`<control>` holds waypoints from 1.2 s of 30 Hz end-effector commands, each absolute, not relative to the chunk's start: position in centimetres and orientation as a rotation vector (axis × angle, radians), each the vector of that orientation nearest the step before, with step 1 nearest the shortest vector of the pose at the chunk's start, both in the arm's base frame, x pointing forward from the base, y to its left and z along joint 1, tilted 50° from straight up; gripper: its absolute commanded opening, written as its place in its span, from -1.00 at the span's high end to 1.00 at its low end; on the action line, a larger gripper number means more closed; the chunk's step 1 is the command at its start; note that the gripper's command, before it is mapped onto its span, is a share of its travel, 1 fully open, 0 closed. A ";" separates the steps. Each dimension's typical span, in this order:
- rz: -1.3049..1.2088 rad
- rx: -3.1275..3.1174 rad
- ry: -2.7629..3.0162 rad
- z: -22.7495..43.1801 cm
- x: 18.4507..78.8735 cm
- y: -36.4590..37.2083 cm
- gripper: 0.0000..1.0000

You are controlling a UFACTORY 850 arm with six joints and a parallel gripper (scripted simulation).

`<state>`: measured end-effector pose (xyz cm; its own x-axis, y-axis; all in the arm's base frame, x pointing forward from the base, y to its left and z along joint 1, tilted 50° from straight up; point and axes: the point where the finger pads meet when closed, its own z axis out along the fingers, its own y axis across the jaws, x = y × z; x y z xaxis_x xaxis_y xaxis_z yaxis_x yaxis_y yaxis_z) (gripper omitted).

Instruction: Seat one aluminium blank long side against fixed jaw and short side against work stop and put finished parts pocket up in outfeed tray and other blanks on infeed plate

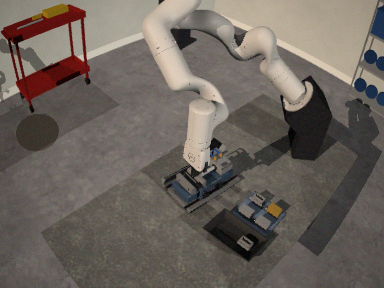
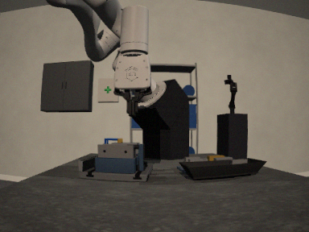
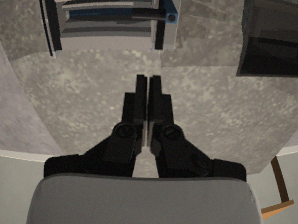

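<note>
I count these items. Vise (image 1: 202,186): blue body with grey blocks on a dark base, standing on the floor mat, its opening hidden under my arm in the top view. Infeed plate (image 1: 260,212): blue, flat, beside the vise. On it I see three grey aluminium blanks (image 1: 258,199) and one yellow brass blank (image 1: 274,209), all lying flat and apart. Outfeed tray (image 1: 227,230): dark, open-topped, touching the plate's edge. One grey finished part (image 1: 246,242) lies flat on the tray floor near one end.
</note>
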<state>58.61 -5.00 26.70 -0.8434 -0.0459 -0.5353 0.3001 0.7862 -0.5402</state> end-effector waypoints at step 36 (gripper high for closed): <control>-0.859 0.184 2.435 28.8 55.8 -8.4 1.00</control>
